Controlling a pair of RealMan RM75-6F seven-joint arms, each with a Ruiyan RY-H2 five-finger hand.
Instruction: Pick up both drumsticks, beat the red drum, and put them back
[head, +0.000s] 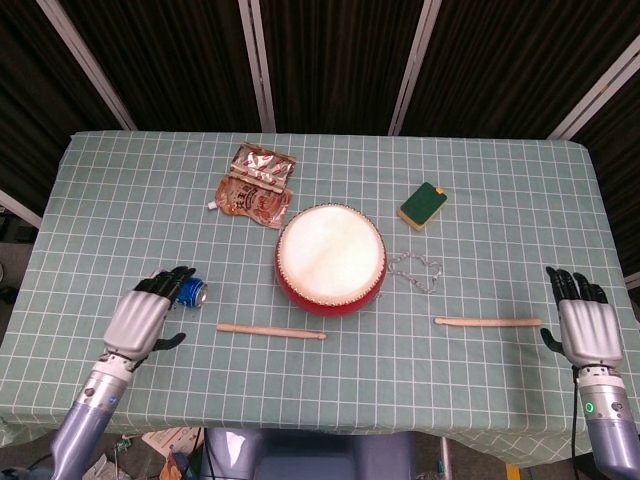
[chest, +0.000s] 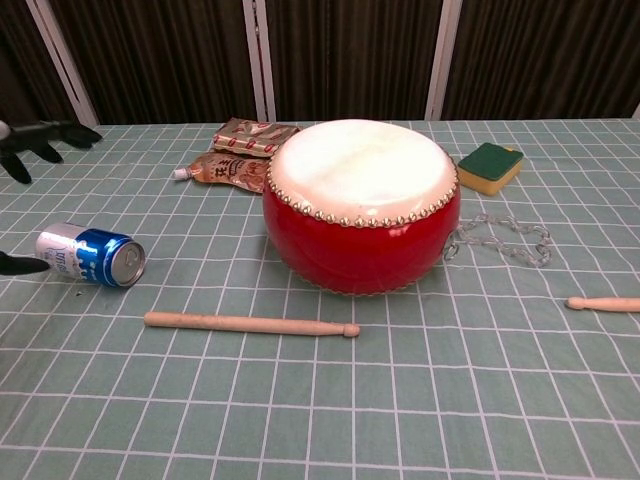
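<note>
On the checked tablecloth (head: 480, 200), 2 drumsticks (head: 271, 331) (head: 488, 322) lie flanking the red drum (head: 330, 259), both hands (head: 140, 318) (head: 586, 328) spread and empty; judging by this, only withdrawing the arms remains

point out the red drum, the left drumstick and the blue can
red drum (head: 331, 255), head view, middle of the white skin
left drumstick (chest: 250, 324), chest view, mid shaft
blue can (chest: 92, 256), chest view, its side

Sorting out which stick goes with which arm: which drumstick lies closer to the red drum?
The drumstick on the left, just in front of the red drum. The other drumstick lies further off to the right, past the chain.
</note>
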